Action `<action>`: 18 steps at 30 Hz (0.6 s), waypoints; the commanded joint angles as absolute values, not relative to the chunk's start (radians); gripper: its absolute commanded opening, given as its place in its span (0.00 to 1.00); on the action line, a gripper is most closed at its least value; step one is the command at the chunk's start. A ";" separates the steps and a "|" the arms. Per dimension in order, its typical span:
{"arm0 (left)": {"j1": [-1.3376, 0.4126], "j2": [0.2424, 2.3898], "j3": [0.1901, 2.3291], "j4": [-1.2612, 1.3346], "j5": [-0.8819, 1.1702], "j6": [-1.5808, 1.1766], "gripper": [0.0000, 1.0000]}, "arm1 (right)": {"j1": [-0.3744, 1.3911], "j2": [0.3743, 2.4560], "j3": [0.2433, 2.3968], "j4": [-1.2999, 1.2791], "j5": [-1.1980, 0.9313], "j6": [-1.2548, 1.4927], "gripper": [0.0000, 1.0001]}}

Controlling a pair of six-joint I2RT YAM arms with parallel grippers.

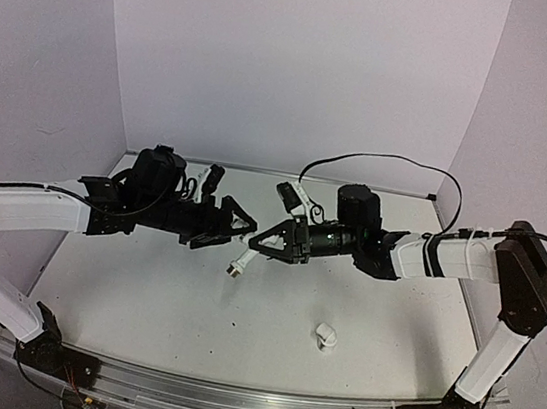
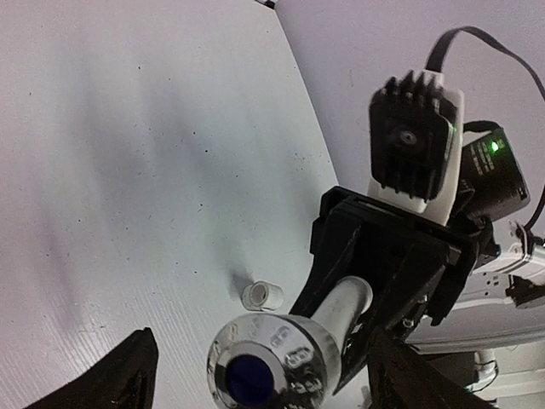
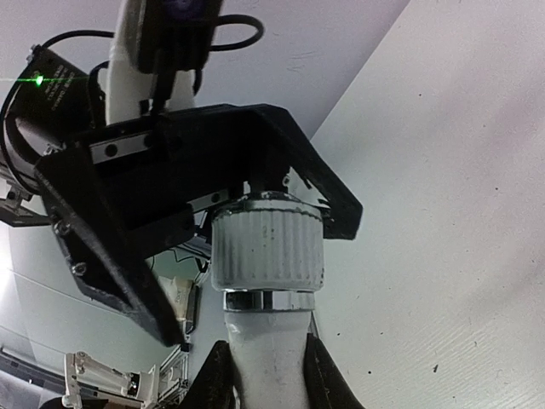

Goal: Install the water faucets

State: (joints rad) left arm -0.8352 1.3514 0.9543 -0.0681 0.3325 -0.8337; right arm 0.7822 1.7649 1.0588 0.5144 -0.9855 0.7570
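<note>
Above the table (image 1: 141, 288), the right gripper (image 3: 266, 375) clamps the faucet (image 3: 266, 247) by its white stem while the left gripper (image 2: 260, 336) gapes wide around its ribbed collar, apparently mid-screwing; next, those jaws must close squarely on it, with a small white piece (image 1: 325, 336) lying well apart below.

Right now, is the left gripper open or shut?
Open: on the left gripper, the fingers stand wide apart, either side of the faucet.
</note>
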 commanded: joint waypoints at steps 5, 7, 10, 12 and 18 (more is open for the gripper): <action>-0.834 1.368 0.955 0.062 0.350 -0.922 0.58 | 0.808 1.753 1.103 0.626 -1.026 0.726 0.00; -0.834 1.369 0.955 0.075 0.346 -0.932 0.39 | 0.809 1.748 1.093 0.626 -0.995 0.725 0.03; -0.834 1.362 0.946 0.077 0.313 -0.949 0.17 | 0.811 1.736 1.072 0.626 -0.926 0.723 0.16; -0.834 1.354 0.933 0.076 0.268 -0.970 0.06 | 0.816 1.731 1.052 0.624 -0.840 0.728 0.38; -0.834 1.310 0.886 0.074 0.090 -1.111 0.00 | 0.873 1.695 1.027 0.444 -0.497 0.632 0.85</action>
